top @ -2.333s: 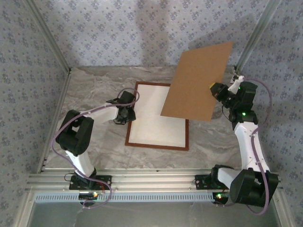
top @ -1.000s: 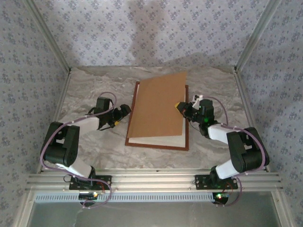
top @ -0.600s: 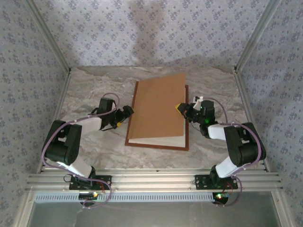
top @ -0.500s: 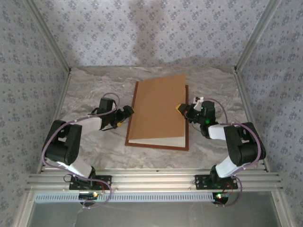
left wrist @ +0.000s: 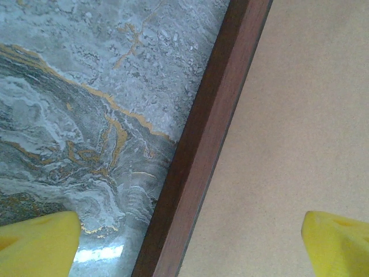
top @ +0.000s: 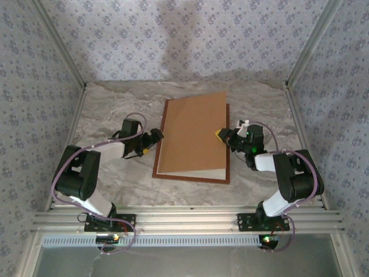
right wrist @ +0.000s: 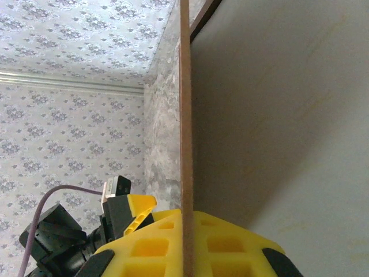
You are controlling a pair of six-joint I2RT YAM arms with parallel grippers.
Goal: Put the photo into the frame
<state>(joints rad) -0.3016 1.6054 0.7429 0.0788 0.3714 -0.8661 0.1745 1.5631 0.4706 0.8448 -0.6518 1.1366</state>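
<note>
While the right gripper point(top: 221, 134) pinches the backing board's point(top: 193, 135) right edge over the frame point(top: 160, 147) lying mid-table, the left gripper point(top: 151, 142), jaws spread, straddles the frame's left rail beside open marble table point(top: 109, 109).

The frame point(left wrist: 199, 156) is dark reddish-brown wood, smooth, with a low satin sheen along its rail. Over the frame, the backing board point(top: 193, 135) is plain brown cardboard, matt and finely grained, with a raw thin edge. Inside the frame, a cream-white sheet point(right wrist: 300, 173) looks smooth, matt and papery. Around the frame, the table point(left wrist: 86, 86) has a grey marble pattern with gold veins and is polished enough to catch glare. The fingers point(left wrist: 37, 242) of the left gripper point(left wrist: 184, 245) are smooth yellow plastic. The right gripper point(top: 222, 134) is the same plastic, moulded with square recesses.
</note>
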